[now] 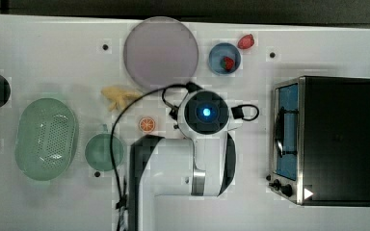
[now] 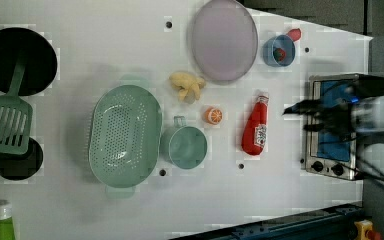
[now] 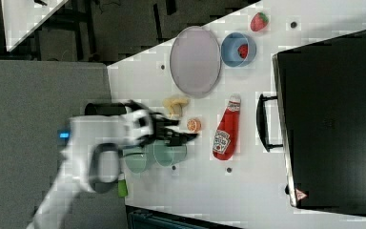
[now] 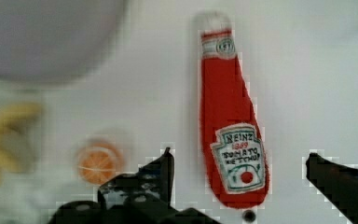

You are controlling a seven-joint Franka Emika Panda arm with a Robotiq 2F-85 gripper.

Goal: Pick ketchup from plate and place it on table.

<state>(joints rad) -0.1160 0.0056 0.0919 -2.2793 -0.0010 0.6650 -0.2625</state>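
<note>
My claw [image 4: 240, 175] spread wide above the red plastic ketchup bottle [image 4: 230, 121], lying flat on the white tabletop [image 4: 317, 84], beside the mauve round plate [image 4: 46, 37]

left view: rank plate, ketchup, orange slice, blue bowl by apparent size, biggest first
1. plate, widest by far.
2. ketchup, lying on the table, clearly longer than the bowl is wide.
3. blue bowl.
4. orange slice, smallest.
All rest on the same tabletop, so camera distance barely skews this.

The white table [image 2: 80, 210] is carrying the mauve plate [image 2: 223, 40] at twelve o'clock, the ketchup [image 2: 256, 127] lying near centre, and a green colander [image 2: 125, 135] towards nine o'clock.
</note>
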